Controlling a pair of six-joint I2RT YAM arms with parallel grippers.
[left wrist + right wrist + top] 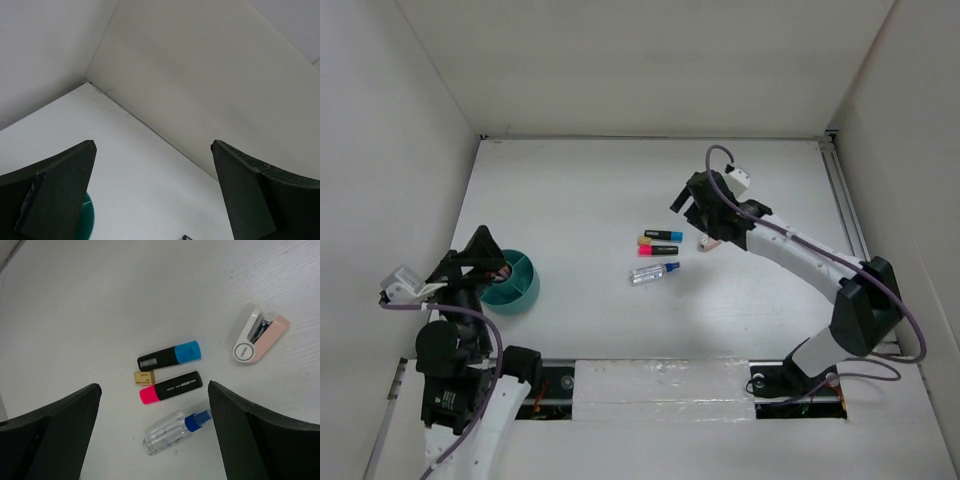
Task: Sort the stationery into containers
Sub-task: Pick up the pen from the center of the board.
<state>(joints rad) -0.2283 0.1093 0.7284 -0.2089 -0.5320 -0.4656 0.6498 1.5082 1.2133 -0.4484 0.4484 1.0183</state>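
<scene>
A teal cup [512,283] stands at the left of the table; its rim shows in the left wrist view [88,220]. In the middle lie a black marker with a blue end [663,235] [170,356], a black marker with a pink end [658,249] [171,387], a small beige eraser [643,240] [144,378] and a clear blue-capped tube [653,272] [172,434]. My right gripper [688,208] [154,386] hovers open and empty above them. My left gripper [485,252] [153,145] is open and empty over the cup's left rim. No orange pencils show.
A white and pink stapler [708,243] [259,336] lies just right of the markers, under the right arm. White walls close in the table on the left, back and right. A metal rail [845,210] runs along the right edge.
</scene>
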